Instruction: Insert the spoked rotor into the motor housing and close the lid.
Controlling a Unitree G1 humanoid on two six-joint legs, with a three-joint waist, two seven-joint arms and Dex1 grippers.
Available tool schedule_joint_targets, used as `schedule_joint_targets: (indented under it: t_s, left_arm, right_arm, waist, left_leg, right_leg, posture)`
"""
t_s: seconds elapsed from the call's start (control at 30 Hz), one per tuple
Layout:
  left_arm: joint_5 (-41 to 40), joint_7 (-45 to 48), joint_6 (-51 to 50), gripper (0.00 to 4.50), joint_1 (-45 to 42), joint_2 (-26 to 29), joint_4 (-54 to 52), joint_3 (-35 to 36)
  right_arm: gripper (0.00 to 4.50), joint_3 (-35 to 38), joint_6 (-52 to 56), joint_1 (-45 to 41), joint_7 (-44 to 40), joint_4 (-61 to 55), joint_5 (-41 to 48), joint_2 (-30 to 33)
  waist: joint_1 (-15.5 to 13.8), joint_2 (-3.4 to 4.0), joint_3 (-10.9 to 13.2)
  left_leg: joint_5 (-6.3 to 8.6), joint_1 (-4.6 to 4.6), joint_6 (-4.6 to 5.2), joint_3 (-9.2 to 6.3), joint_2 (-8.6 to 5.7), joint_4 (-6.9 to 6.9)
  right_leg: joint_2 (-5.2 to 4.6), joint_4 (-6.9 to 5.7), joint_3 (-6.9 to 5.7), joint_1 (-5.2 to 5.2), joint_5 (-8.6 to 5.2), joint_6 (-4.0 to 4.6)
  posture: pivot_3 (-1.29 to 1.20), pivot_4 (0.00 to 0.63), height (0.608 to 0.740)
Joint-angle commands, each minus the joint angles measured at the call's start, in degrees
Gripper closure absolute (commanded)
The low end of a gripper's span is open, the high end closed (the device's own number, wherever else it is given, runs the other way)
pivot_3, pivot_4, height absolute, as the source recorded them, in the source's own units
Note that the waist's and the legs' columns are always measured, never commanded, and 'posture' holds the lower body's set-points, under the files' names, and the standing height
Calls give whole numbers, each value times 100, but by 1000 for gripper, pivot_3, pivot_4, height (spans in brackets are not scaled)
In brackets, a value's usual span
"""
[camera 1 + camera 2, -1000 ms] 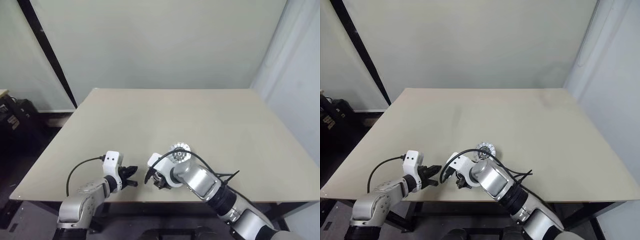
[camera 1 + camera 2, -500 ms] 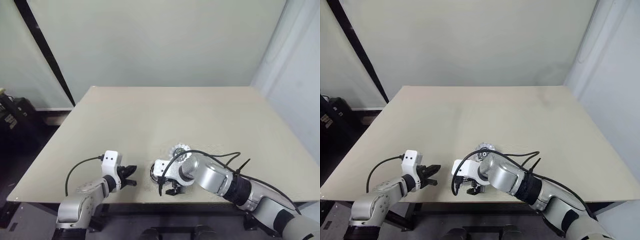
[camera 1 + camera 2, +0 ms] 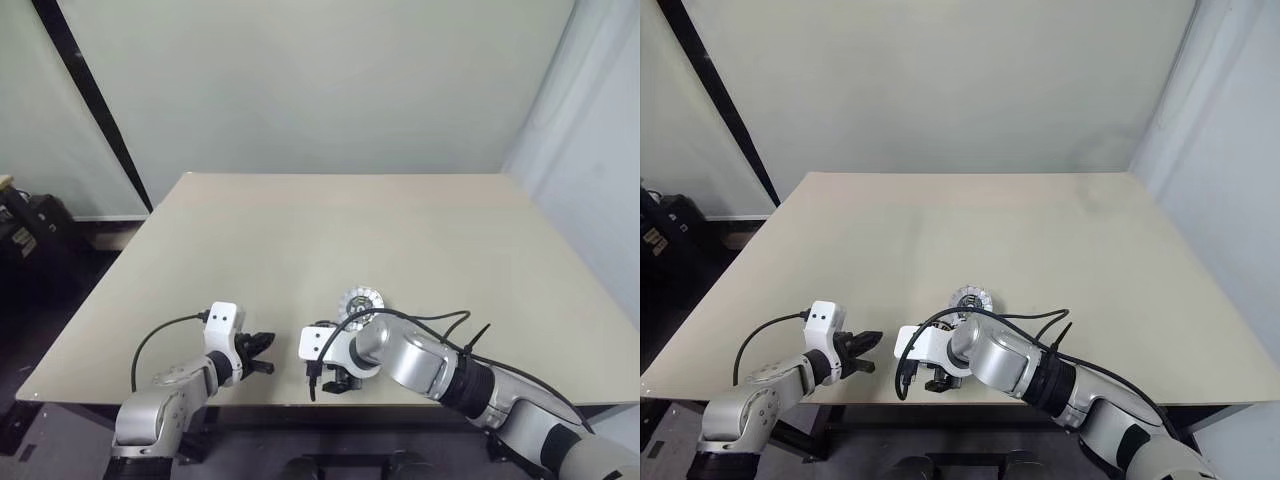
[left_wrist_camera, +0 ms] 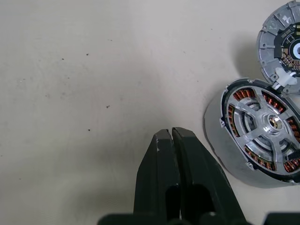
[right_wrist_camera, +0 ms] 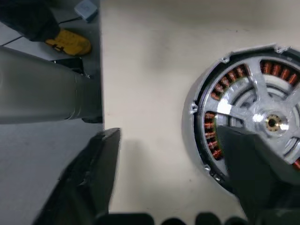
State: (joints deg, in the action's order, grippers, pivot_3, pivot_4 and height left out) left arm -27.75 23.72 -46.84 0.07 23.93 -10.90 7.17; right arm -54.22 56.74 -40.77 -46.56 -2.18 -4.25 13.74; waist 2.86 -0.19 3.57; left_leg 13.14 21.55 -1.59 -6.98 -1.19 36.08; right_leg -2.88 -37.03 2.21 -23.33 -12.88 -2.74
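The spoked rotor (image 4: pixel 266 125) already sits inside the motor housing (image 4: pixel 220 145), with the orange wire coils showing between its silver spokes. The housing rests on the table (image 3: pixel 300 240) close to the near edge, about in the middle. The lid (image 4: pixel 281 44) is off and lies flat just on the far side of the housing, a separate piece with a small white connector at the rim.

The right gripper (image 5: pixel 173 173) hangs over the housing with its two black fingers spread apart and holding nothing. One finger (image 5: pixel 253 159) sits right over the rotor; the other is close to the table's near edge. The left gripper (image 4: pixel 171 140) is a bit to the left, pressed tight shut and empty, resting over bare table.

The job left looks like putting the lid on. What could go wrong? The housing is very near the edge (a hard push toward the robot might slide it off). A finger could also catch a spoke and lift the rotor back out, or the lid could come down crooked.
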Motion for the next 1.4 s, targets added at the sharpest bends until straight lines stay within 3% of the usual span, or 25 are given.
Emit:
schedule_joint_targets:
  t_s: [0.03, 0.23, 0.5, 0.7, 0.9, 1.3, 1.4]
  left_arm:
    - [20, 14, 12, 4500, -23, 57, -279, 10]
    - [23, 1, 38, 4500, -10, 36, -278, 35]
    - [37, -10, 80, 4500, -28, -1, -230, 21]
    - [67, -2, 108, 4500, -81, -1, -168, 0]
    - [80, 19, 138, 4500, -96, 1, -133, 0]
    - [78, 113, 186, 4500, -102, 60, -43, 13]
    - [32, 526, 440, 4500, 6, 222, -17, 29]
  right_arm:
    - [2342, 206, -42, 73, 187, 231, -54, -97]
    - [4398, 1218, 570, 435, 630, 517, 290, -736]
    - [4458, 1900, 1639, 608, 1123, 112, 657, -1485]
    - [4458, 1655, 2202, 642, 1152, -273, 960, -1486]
    - [4458, 1364, 1787, 557, 1276, -235, 912, -1318]
    - [253, 1310, 1342, 118, 1122, -945, 1124, -812]
    - [62, 1590, 1200, 90, 1326, -1222, 1048, -649]
  waist:
    - [1, 0, -1]
    - [3, -9, -13]
    - [1, -10, -14]
    - [4, -10, -14]
    - [5, -10, -14]
    - [3, -10, -13]
    - [3, -10, -13]
  left_leg:
    - [0, -3, 0, 1, 1, 0]
    - [-2, -15, -1, 4, 10, 2]
    - [-7, -5, -7, 5, 4, 11]
    - [-7, -4, -7, 4, 5, 9]
    - [-7, -5, -7, 5, 6, 10]
    - [-7, -3, -7, 4, 5, 18]
    - [-7, -1, -7, 4, 5, 18]
  right_leg:
    - [0, 0, 0, 1, 1, 1]
    - [9, -8, 0, 7, 7, 13]
    - [7, -41, 3, -5, 7, 15]
    - [7, -43, 2, -10, 7, 15]
    - [7, -44, 2, -9, 7, 15]
    - [6, -47, 1, -10, 6, 15]
    - [6, -47, 1, -11, 6, 15]
  posture:
    - [0, 0, 740]
    - [0, 0, 740]
    - [0, 0, 740]
    - [0, 0, 740]
    - [0, 0, 740]
    - [0, 0, 740]
    - [0, 0, 740]
